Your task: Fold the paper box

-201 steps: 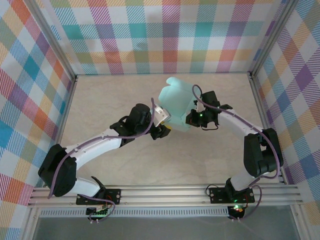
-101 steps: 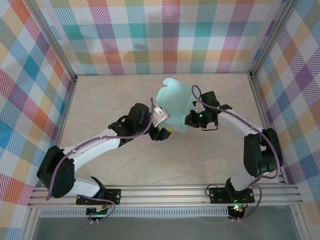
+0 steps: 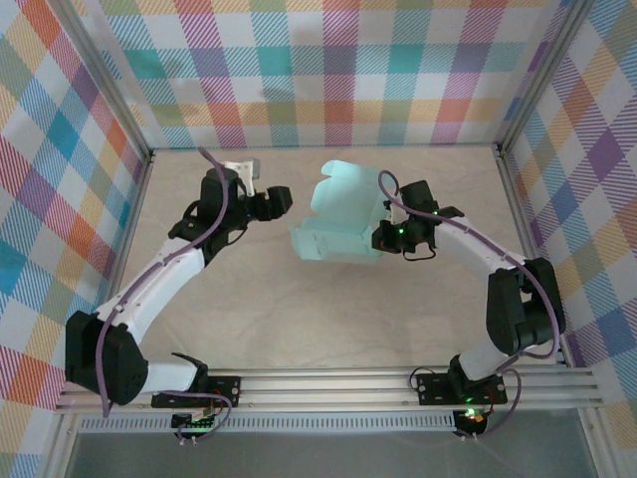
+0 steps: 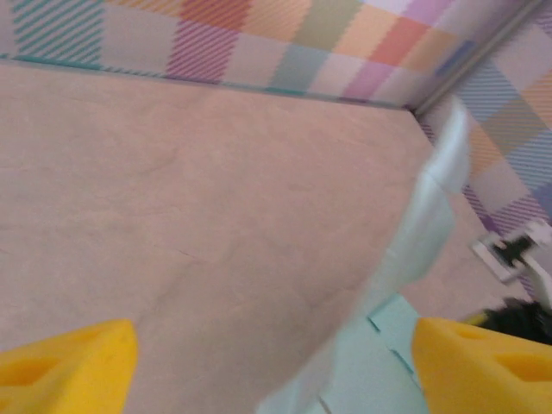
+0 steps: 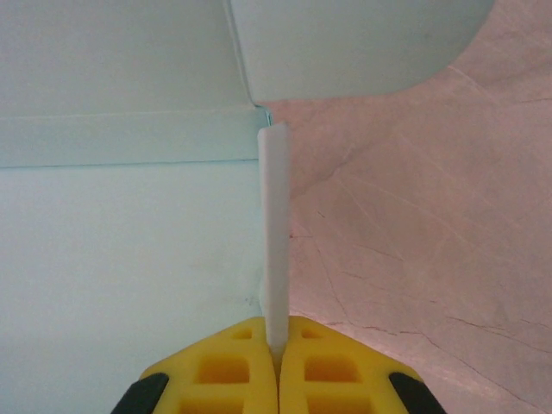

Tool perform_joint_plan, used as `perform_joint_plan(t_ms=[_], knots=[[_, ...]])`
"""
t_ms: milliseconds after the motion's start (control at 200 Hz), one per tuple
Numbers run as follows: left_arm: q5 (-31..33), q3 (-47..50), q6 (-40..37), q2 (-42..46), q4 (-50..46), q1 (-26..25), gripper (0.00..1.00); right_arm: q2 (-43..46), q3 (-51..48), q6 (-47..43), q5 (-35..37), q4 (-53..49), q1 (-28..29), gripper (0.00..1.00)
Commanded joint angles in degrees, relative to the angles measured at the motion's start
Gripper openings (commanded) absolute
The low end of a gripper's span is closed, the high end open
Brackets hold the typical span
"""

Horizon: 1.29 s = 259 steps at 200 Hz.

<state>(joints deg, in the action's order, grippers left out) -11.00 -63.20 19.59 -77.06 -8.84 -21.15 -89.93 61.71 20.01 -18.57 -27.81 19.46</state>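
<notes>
The paper box (image 3: 338, 214) points its rounded flap (image 3: 350, 174) toward the back wall (image 3: 338, 90).

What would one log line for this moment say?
box: partly folded | left gripper: open, clear of box | right gripper: shut on a box flap

The left claw (image 4: 274, 362) gapes wide with its arm reaching far-left, while the right claw (image 5: 278, 345) pinches the paper box (image 5: 129, 259).
</notes>
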Motion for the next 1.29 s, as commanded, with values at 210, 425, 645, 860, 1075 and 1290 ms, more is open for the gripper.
perform_joint_plan(t_ms=[210,425,645,860,1075,1290], knots=[[-9.89,-14.80,3.43,-14.13,-17.24,0.33,0.16,2.13,1.92,-1.38,-2.45,-0.40,-0.18,0.00],[-19.12,-15.49,-0.35,-15.76,-18.79,-0.97,0.09,1.36,2.56,-0.29,-1.53,-1.06,-0.22,0.00],[-22.57,-13.17,-0.43,-15.73,-17.27,-2.29,0.13,0.72,3.06,1.00,-4.17,0.17,-0.20,0.00],[-24.52,-13.16,0.00,-17.32,-16.03,-4.57,0.12,0.90,2.99,1.17,-4.33,0.32,-0.22,0.00],[-21.63,-8.34,2.59,-14.90,-14.36,-4.69,0.13,1.35,2.01,4.32,-3.50,2.41,-1.09,0.00],[-15.27,-3.92,4.79,-8.57,-12.13,-3.29,0.17,1.60,1.48,4.86,-2.92,3.14,-1.75,0.00]])
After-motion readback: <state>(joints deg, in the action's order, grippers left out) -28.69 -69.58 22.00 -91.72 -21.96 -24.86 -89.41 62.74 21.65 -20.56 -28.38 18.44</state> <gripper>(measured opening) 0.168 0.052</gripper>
